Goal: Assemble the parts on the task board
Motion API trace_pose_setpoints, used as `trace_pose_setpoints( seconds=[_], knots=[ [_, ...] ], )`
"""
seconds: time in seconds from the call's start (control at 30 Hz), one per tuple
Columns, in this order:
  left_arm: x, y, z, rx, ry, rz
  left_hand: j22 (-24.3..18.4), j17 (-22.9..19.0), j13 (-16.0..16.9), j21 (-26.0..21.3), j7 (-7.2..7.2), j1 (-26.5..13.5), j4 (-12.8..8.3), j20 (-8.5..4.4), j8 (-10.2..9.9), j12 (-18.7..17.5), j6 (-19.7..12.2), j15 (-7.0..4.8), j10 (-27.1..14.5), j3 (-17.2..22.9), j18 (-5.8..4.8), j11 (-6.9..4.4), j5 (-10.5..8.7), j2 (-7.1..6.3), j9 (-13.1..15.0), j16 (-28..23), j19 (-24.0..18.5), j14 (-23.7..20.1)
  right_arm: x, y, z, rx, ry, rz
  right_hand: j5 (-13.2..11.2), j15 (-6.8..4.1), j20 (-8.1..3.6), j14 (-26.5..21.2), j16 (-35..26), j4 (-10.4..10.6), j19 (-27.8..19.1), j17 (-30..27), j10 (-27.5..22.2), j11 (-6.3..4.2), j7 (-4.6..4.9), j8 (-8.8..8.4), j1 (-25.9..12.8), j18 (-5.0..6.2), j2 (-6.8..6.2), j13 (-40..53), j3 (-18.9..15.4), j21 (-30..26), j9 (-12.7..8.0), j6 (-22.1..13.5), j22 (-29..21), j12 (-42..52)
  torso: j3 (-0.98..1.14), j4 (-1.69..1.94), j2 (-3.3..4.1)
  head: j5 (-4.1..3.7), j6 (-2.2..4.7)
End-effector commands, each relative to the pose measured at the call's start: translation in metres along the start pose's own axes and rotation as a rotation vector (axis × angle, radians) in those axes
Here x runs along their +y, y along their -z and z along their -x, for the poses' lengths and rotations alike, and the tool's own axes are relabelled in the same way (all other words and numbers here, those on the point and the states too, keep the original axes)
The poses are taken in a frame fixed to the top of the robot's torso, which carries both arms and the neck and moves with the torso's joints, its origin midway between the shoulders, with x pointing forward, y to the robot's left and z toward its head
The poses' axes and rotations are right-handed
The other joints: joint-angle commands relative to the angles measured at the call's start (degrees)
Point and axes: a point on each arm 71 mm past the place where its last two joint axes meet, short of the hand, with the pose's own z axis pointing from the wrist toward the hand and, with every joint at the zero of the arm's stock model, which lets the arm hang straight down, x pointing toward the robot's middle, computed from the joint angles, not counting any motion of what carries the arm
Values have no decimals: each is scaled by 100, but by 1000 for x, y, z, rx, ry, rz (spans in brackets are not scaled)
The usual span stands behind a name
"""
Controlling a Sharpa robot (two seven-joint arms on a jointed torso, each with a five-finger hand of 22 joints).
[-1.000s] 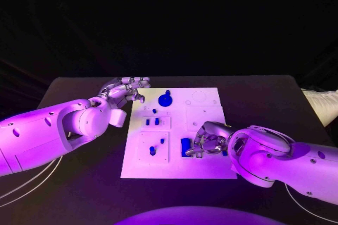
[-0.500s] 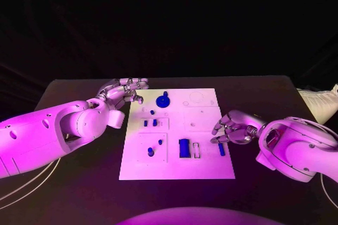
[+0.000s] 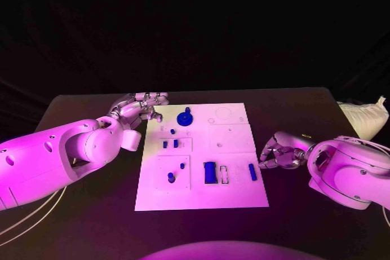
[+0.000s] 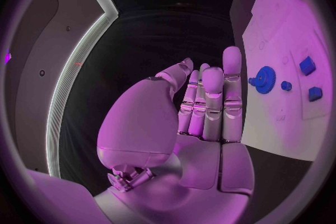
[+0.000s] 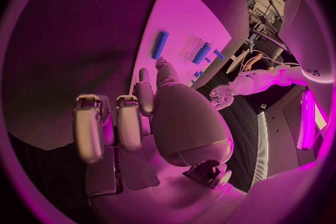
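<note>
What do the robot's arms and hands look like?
Both arms are thick, smooth and rounded, with white shells that glow pink-purple under the light. Each ends in a silvery metal robot hand, left and right, with jointed fingers. Thin pale cables trail under the left arm.

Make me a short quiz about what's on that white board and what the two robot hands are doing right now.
1. True or false: the right robot hand holds a blue part.
2. Which part lies nearest the board's far edge? A) the round blue gear B) the wide blue block C) the slim blue bar
3. Fill in: the left robot hand is beside the task board's far ____ corner.

Key: 1 false, it is empty, off the board's right edge. 2 A. 3 left.
</note>
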Motion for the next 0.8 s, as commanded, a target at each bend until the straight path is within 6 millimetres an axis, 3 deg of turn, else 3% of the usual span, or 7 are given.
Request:
trace_pose_setpoints(
  seconds=[0.03,0.17,0.8],
  knots=[
    [-1,0,-3,20,3,-8,-7,-7,9,-38,12,53,-2,11,37,27,-36,5,-33,-42,95,-1,0,8,-9,-18,-44,-33,-3,-2,-3,-1,70,-49,-41,-37,-13,441,43,64,172,640,217,-154,6,-38,-187,-1,-53,-1934,-17,39,-12,39,911,-128,6,8,1,-46,-9],
    [-1,0,-3,21,4,-8,-7,-7,9,-38,12,53,-2,11,37,27,-36,5,-33,-42,95,-1,0,8,-9,-18,-44,-33,-3,-4,-6,2,82,-50,-41,-37,-13,457,89,86,210,712,256,-154,4,-50,-196,-16,-47,-1874,-15,78,-17,45,964,-43,3,19,8,-76,-15],
    [-1,0,-1,18,3,-6,-18,-22,11,-56,13,64,-2,13,44,47,-38,7,-48,-55,97,0,2,20,-10,-15,-47,-43,17,-12,-29,56,84,-1,-92,-37,-14,501,220,266,332,905,433,-156,-2,-132,-301,-63,-130,-1560,-73,205,-44,140,1136,385,2,10,3,-24,-45]
  ],
)
